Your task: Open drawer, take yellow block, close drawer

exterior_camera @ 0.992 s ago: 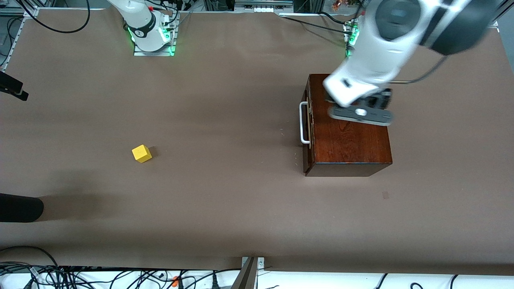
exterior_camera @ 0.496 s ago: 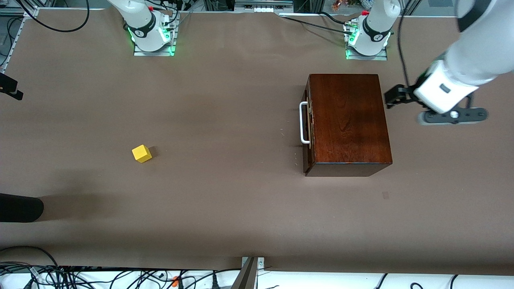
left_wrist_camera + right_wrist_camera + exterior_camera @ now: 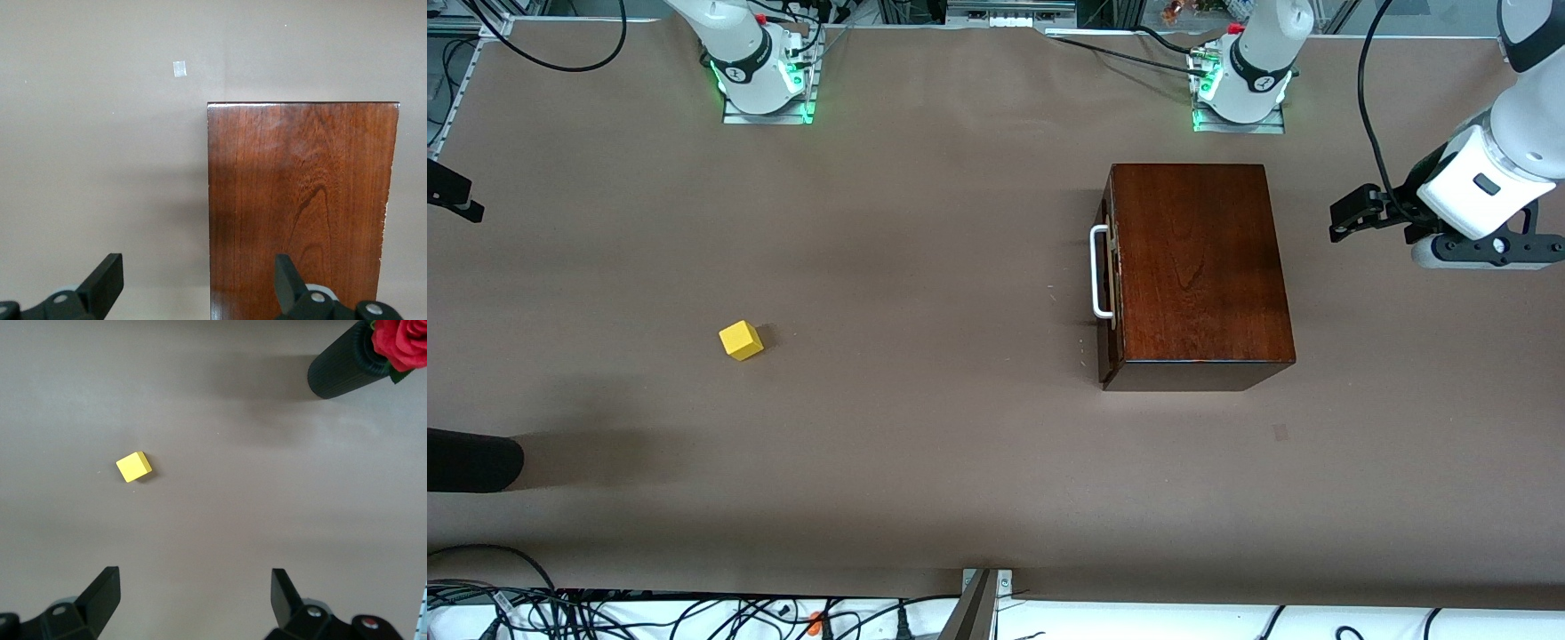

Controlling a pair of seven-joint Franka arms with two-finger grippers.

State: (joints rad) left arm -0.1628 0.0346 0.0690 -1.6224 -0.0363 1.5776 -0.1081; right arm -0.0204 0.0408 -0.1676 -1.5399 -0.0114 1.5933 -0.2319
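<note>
Brown paper-covered table point(image 3: 925, 462), mostly bare. Yellow block point(image 3: 741, 340) sits out on the table, well apart from the box point(image 3: 1196, 267), toward the right arm's end: likely light, hard, flat faces, easy pinch across two opposite sides, open room all round. Right gripper point(image 3: 193, 600) hovers over the table near the block, jaws spread, empty. Drawer point(image 3: 1107, 276) is shut; its white handle point(image 3: 1100, 271) is the place to hook, stiff bar, box probably heavy enough to stay put. Left gripper point(image 3: 198, 283) hangs over the table beside the box, jaws spread, empty.
</note>
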